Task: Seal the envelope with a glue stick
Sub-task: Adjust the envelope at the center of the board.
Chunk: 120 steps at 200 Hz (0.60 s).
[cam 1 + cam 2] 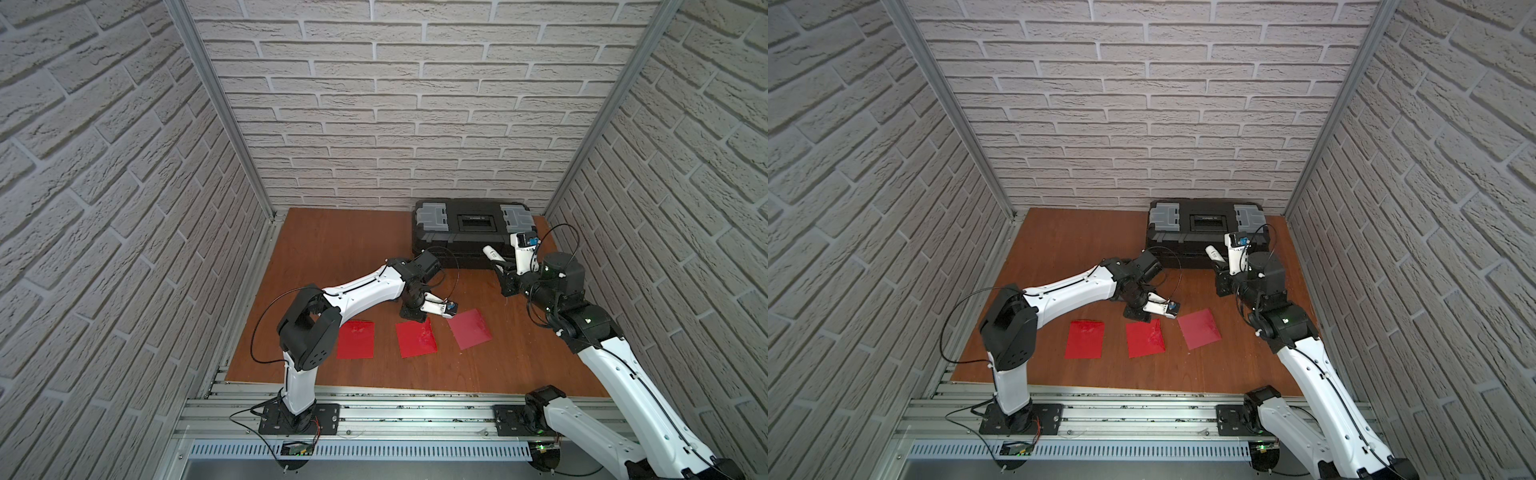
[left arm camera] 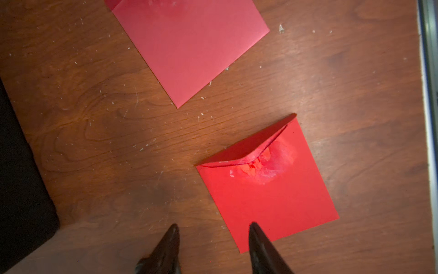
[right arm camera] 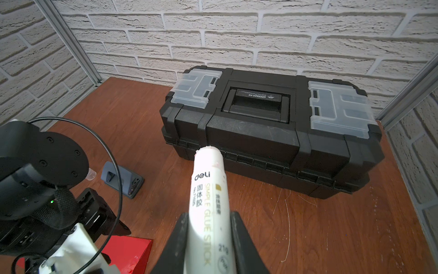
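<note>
The right gripper (image 3: 209, 221) is clamped on the glue stick (image 3: 208, 180), its tip seemingly uncapped, raised before the black toolbox (image 3: 260, 132) at about one o'clock from the middle envelope (image 1: 417, 337), while the left gripper (image 2: 213, 229) hangs part-open and empty at that envelope's twelve o'clock edge.

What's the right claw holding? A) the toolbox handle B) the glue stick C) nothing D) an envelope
B: the right wrist view shows the right claw shut on the glue stick, with the white labelled tube sticking out between its fingers.
</note>
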Each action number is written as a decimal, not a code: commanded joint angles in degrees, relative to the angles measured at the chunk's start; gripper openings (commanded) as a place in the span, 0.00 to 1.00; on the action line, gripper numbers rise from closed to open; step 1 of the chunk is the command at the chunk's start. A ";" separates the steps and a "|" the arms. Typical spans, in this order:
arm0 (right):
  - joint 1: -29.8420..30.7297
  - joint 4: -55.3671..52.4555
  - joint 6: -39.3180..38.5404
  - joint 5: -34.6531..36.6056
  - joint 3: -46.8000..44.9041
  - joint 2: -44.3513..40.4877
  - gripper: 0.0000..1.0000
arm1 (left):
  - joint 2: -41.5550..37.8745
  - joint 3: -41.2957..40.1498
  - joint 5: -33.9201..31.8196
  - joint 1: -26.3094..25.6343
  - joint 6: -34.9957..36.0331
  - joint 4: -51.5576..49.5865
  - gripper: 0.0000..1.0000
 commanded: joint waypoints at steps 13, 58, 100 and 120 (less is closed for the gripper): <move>-0.69 1.16 -0.91 -0.53 -0.24 -1.76 0.03 | 4.25 1.66 1.34 -1.10 4.87 -1.06 0.50; -0.89 0.78 -0.97 -0.48 -0.34 -2.76 0.03 | 7.01 3.26 2.35 -1.20 5.25 0.22 0.50; -0.91 0.78 -1.19 -0.21 -0.27 -2.77 0.03 | 9.84 5.58 2.64 -1.80 6.04 -0.49 0.50; -1.00 0.79 -1.37 -0.13 -0.27 -2.97 0.03 | 10.46 5.87 2.85 -1.81 6.05 -0.28 0.50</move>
